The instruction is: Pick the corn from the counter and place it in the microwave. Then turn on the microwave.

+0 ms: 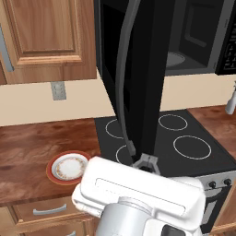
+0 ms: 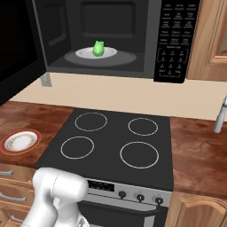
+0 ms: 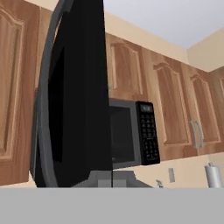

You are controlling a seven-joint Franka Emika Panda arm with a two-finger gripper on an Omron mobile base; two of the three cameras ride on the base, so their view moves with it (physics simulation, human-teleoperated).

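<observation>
The gripper point(image 1: 146, 162), its fingers pressed together on nothing, sits at the bottom edge of the swung-out door point(image 1: 138, 69), and beyond it the corn point(image 2: 98, 48) rests on the turntable inside the microwave point(image 2: 146, 40).

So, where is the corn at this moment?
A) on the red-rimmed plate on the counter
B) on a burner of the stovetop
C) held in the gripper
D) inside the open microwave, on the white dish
D: in the right base view the green corn sits on the white dish inside the microwave, whose door stands open.
</observation>
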